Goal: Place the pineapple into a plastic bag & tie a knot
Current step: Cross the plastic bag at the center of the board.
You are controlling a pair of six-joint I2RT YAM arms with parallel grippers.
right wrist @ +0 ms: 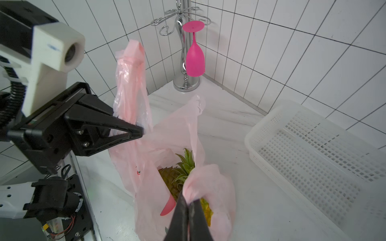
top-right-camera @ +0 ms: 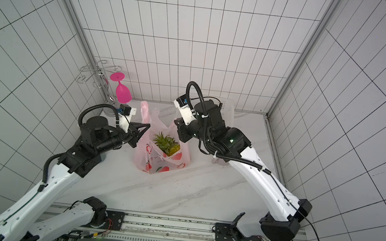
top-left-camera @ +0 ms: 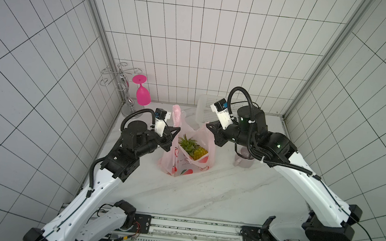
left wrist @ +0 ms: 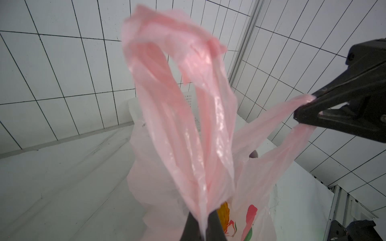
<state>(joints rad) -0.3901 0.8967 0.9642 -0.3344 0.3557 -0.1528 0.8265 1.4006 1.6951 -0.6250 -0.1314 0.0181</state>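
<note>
Two loop handles (left wrist: 163, 129) of the plastic bag (top-left-camera: 188, 165) are drawn apart, each caught in a claw, and we see them not yet tied. The bag stands upright on the marble-patterned surface (top-left-camera: 214, 202) with its mouth open and red fruit prints on its near side. Inside it lies the pineapple (top-left-camera: 194, 149), green crown pointing up toward the opening and yellow body below.

The left claw (right wrist: 141, 131), pressed together, pinches the handle on the bag's left side low on the loop, so the rest of that loop stands up above its tips. The right claw (right wrist: 188, 202), also pressed together, pinches the bunched end of the handle on the bag's right side, which stretches from the bag up to its tips.

Behind the bag and to its right we find a white perforated basket (right wrist: 313, 158) on the surface. To the bag's right, partly hidden beneath the right arm, sits a pale mug (top-left-camera: 241, 161). Behind the bag to its left a chrome rack (top-left-camera: 129, 105) stands in the corner, with a pink goblet (top-left-camera: 143, 95) hanging upside down from it.
</note>
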